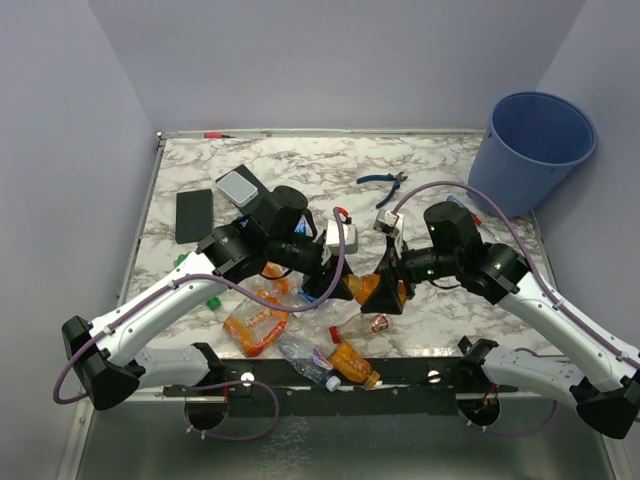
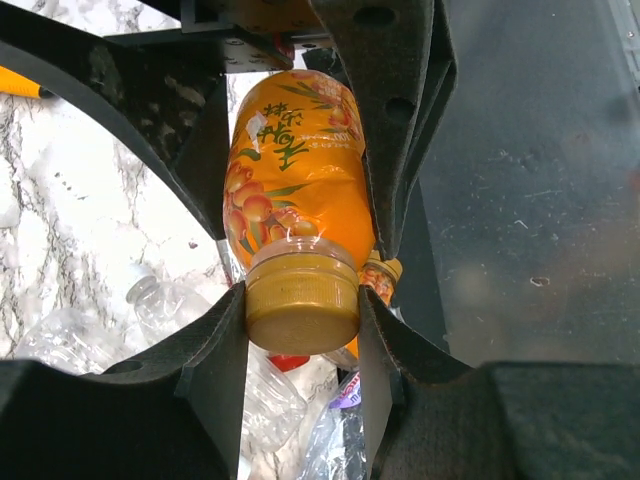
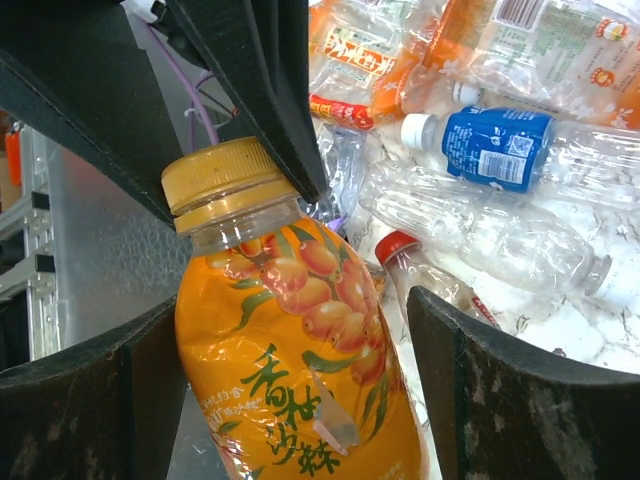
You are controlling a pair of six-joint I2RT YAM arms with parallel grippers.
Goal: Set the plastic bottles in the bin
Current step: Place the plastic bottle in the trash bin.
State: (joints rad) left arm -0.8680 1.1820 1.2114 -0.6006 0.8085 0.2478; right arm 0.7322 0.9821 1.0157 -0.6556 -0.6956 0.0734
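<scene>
An orange bottle [image 1: 364,288] with a yellow cap hangs above the table's near middle between both grippers. My left gripper [image 2: 302,330] is shut on its cap [image 2: 302,300]. My right gripper [image 3: 295,320] is open around the bottle's body [image 3: 290,390], with a gap on its right side. Several more bottles lie below: an orange-labelled one [image 1: 258,322], a clear one [image 1: 305,358], an orange one [image 1: 354,364]. The right wrist view shows a blue-labelled bottle [image 3: 490,145] and a clear red-capped one [image 3: 430,280]. The blue bin [image 1: 520,180] stands at the far right.
Blue-handled pliers [image 1: 382,182] lie at the far middle. A flat black slab [image 1: 194,215] and a grey box [image 1: 237,186] lie at the far left. A green cap [image 1: 213,301] lies by the left arm. A black rail [image 1: 400,372] runs along the near edge.
</scene>
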